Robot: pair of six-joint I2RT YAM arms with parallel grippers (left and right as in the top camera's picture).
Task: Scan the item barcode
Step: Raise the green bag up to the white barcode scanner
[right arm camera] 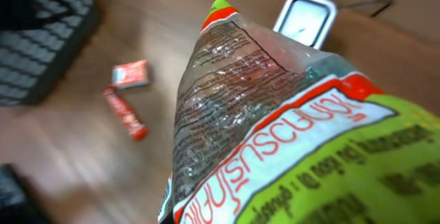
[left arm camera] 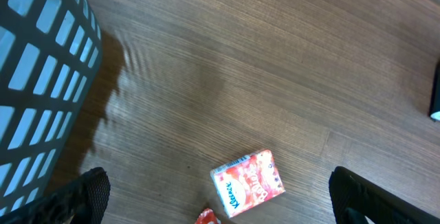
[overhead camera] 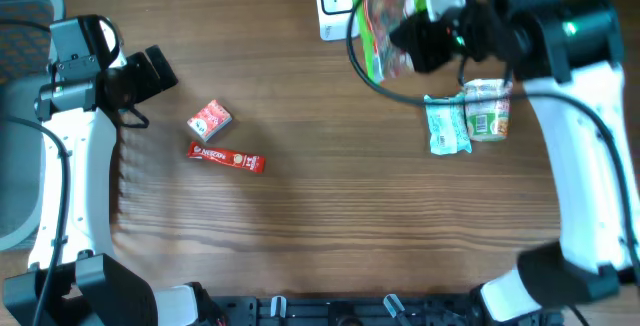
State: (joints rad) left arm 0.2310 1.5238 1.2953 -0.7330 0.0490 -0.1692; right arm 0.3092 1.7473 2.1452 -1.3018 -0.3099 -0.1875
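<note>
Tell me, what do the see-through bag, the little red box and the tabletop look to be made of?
The bag: thin plastic film, glossy and partly clear; it crinkles and catches glints. The little red box: probably printed cardboard, fairly matte, with crisp folded edges. The tabletop: wood or wood-look laminate, low sheen; grain lines show, but which it is stays open.

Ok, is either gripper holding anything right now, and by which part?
The right gripper is shut on the snack bag, gripping its end nearest the wrist; the exact pinch is hidden. The left gripper is open and empty.
</note>
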